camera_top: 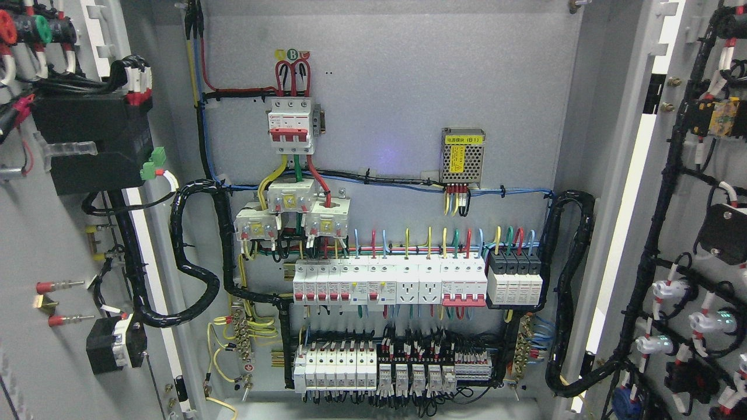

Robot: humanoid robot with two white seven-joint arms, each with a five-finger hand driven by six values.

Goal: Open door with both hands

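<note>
Both grey metal cabinet doors, the left door (35, 233) and the right door (700, 175), are seen swung wide, exposing rows of white circuit breakers (388, 283). No hand is shown, so its state cannot be told. Door-mounted black cable looms (187, 256) could be strained if either door is forced further.

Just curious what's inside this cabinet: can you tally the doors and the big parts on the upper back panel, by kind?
Open grey cabinet doors: 2
Large white breaker with red handle: 1
White block-shaped current transformers: 3
Perforated metal power supply box: 1
Total: 7
</note>
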